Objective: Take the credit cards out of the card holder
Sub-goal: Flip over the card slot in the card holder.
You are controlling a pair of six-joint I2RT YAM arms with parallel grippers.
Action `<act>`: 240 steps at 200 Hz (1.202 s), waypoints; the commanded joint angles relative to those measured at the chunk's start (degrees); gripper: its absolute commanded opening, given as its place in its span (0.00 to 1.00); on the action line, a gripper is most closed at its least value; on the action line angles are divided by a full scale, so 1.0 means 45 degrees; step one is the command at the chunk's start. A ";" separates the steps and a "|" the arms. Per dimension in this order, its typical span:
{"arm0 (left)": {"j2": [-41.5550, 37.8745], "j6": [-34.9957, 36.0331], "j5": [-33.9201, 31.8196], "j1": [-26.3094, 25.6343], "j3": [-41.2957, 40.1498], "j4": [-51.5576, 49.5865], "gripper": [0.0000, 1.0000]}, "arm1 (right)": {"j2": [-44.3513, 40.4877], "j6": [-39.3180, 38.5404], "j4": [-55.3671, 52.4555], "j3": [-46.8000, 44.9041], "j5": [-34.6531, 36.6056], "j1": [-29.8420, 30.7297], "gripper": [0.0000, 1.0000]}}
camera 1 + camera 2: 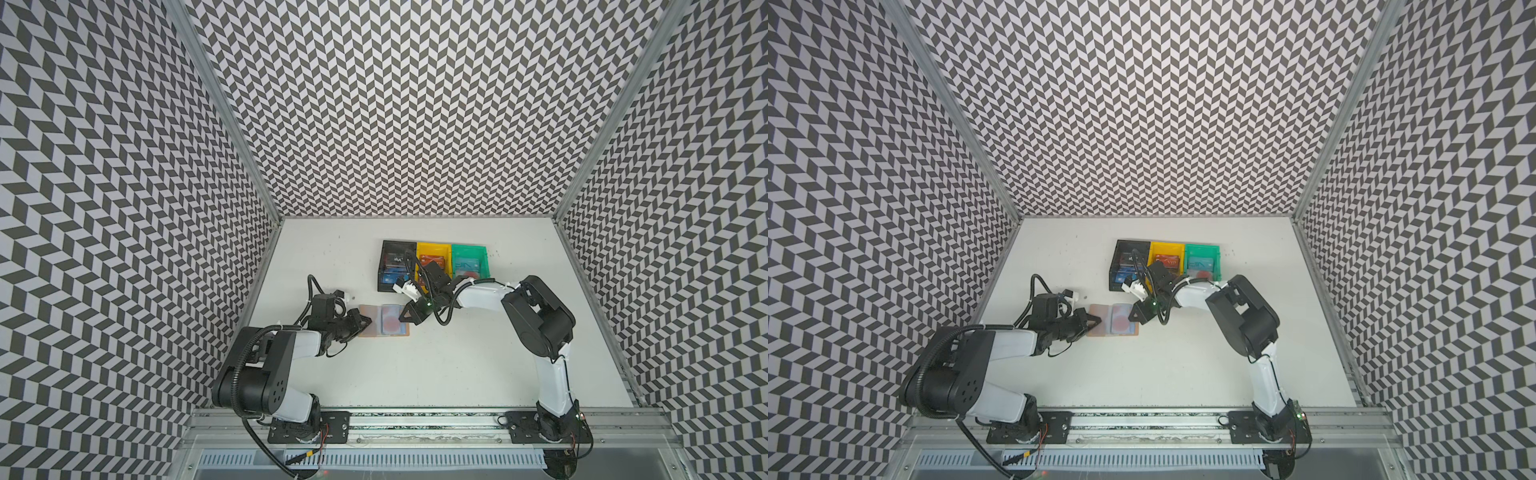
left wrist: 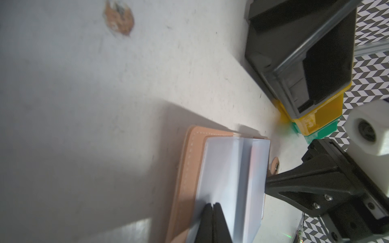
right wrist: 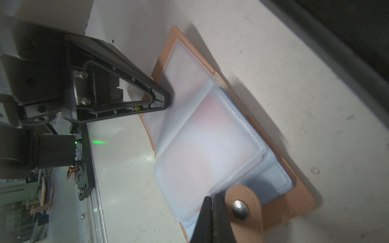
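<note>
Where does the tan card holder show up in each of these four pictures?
In a top view: the card holder lies open just below centre.
In a top view: card holder, just below and left of centre.
Left wrist view: card holder, lower middle.
Right wrist view: card holder fills the middle.
Shared landmark: the black bin, seen in both top views and the left wrist view.

Tan card holder [image 2: 185,168] lying open on white table [image 2: 84,105], clear sleeve pages [image 2: 227,168] raised, left gripper [image 2: 212,207] tips closed together on a page, right gripper [image 2: 267,186] tip at opposite page edge beside snap tab [image 2: 274,166], black bin [image 2: 284,42], yellow bin [image 2: 320,113], green bin [image 2: 320,131] in a row beyond
</note>
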 commanded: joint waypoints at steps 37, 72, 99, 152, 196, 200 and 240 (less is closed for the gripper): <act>0.0514 0.0122 -0.0518 -0.0036 -0.0411 -0.0334 0.00 | 0.0791 0.0141 0.0258 0.0200 0.0198 0.0186 0.00; 0.0635 0.0122 -0.0515 -0.0035 -0.0412 -0.0268 0.00 | 0.0911 0.0164 0.0283 0.0303 0.0105 0.0186 0.00; 0.0476 0.0115 -0.0492 -0.0037 -0.0355 -0.0411 0.00 | 0.0938 0.0096 0.0137 0.0398 0.0171 0.0186 0.00; -0.1878 0.0337 -0.1380 0.0002 0.0598 -0.3083 0.01 | 0.0811 -0.0010 0.0048 0.0216 0.0269 0.0186 0.00; -0.4064 0.0483 -0.1000 0.0139 0.1787 -0.4709 0.12 | 0.0869 -0.0087 -0.0008 0.0140 0.0230 0.0171 0.00; -0.4165 0.0446 -0.0763 0.0158 0.1822 -0.4634 0.12 | 0.0871 -0.0071 0.0009 0.0128 0.0222 0.0182 0.00; -0.3874 -0.0745 0.2188 0.0276 0.1422 -0.2247 0.11 | 0.0859 -0.0087 0.0068 0.0030 0.0136 0.0166 0.00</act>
